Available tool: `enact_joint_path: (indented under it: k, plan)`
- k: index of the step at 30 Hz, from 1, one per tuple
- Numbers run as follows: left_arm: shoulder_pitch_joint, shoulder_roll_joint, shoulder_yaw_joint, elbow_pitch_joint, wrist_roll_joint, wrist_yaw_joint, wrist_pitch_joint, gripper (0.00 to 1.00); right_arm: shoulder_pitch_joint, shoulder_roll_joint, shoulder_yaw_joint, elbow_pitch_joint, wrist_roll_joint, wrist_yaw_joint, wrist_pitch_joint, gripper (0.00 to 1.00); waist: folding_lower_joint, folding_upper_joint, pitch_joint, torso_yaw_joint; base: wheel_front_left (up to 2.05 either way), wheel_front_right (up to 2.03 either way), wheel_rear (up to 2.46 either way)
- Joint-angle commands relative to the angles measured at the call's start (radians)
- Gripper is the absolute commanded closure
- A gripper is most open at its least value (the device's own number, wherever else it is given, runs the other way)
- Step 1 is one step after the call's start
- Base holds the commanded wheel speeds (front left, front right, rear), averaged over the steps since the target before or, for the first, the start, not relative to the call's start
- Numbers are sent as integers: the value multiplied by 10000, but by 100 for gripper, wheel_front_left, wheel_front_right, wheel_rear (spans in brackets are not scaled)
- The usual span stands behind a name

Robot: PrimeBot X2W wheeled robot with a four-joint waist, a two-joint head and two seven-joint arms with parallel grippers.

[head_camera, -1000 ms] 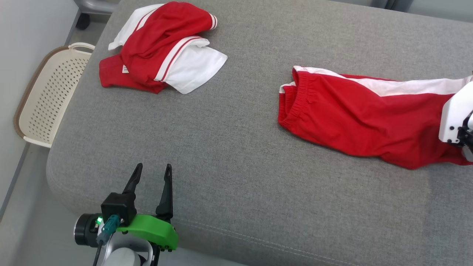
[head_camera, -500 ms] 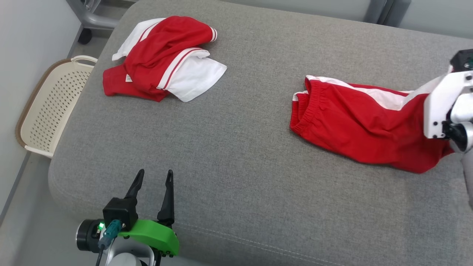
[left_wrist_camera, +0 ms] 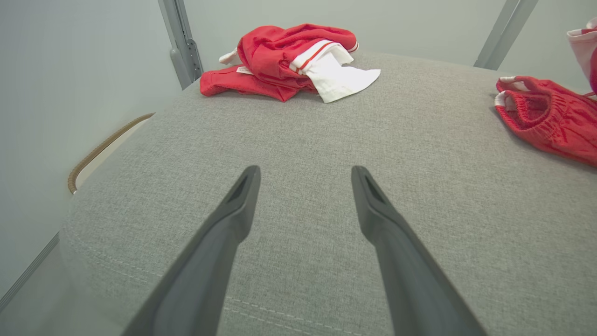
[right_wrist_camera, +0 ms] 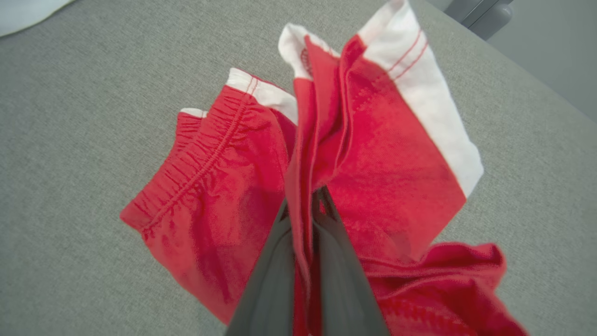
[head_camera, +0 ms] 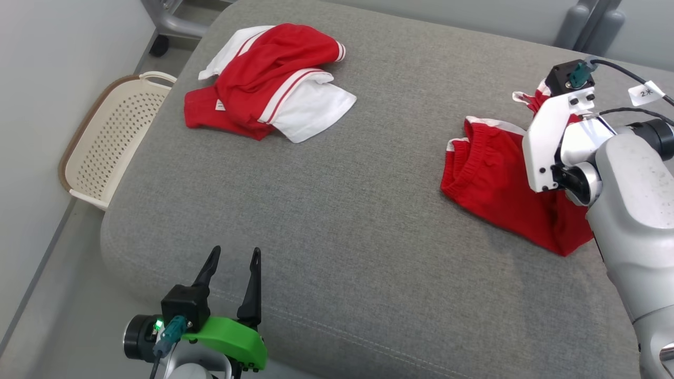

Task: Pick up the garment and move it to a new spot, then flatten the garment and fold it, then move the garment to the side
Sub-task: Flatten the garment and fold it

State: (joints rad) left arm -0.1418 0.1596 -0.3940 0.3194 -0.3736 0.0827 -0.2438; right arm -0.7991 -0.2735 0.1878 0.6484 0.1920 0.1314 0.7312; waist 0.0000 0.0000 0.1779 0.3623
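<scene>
From head: looked steeply down over grey cushion [head_camera: 342, 210]. From left wrist: looked low along it. From right wrist: looked close onto red shorts [right_wrist_camera: 210, 196], seen from all three.

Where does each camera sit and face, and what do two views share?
Head view: on the head, facing forward-down at the grey cushion; left gripper, right arm show.
Left wrist view: from that wrist, along open fingers toward the crumpled garment.
Right wrist view: from that wrist, along the right gripper shut on the red shorts.
Shared: head and left wrist show both garments.
</scene>
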Motion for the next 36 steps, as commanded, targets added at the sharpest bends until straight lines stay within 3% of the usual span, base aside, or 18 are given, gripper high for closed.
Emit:
enact_joint_path:
  k: [1,20,21,22,30,36]
  plan:
    - [-9,-77,-35,42,-41,-13,-56,0,-284,71,130,303,89,-14,-109,100,0,0,-18,353,0,0,0]
    - [-1,-340,-270,300,-88,-86,-158,0,-1023,314,471,2662,86,-14,-921,100,0,0,16,1405,0,0,0]
    - [-4,-344,-266,307,-99,-84,-165,0,-1083,300,458,2718,29,-14,-1024,78,0,0,24,1411,0,0,0]
    - [-10,-346,-253,313,-103,-75,-172,0,-1125,317,403,2798,19,-14,-1131,0,0,0,29,1407,0,0,0]
    - [31,-251,-107,306,-127,29,-206,0,-1436,582,535,2627,831,-14,-1980,0,0,0,-146,990,0,0,0]
    - [141,-150,-69,280,-138,49,-219,0,-1295,49,667,2269,1240,-14,-2706,0,0,0,-445,450,0,0,0]
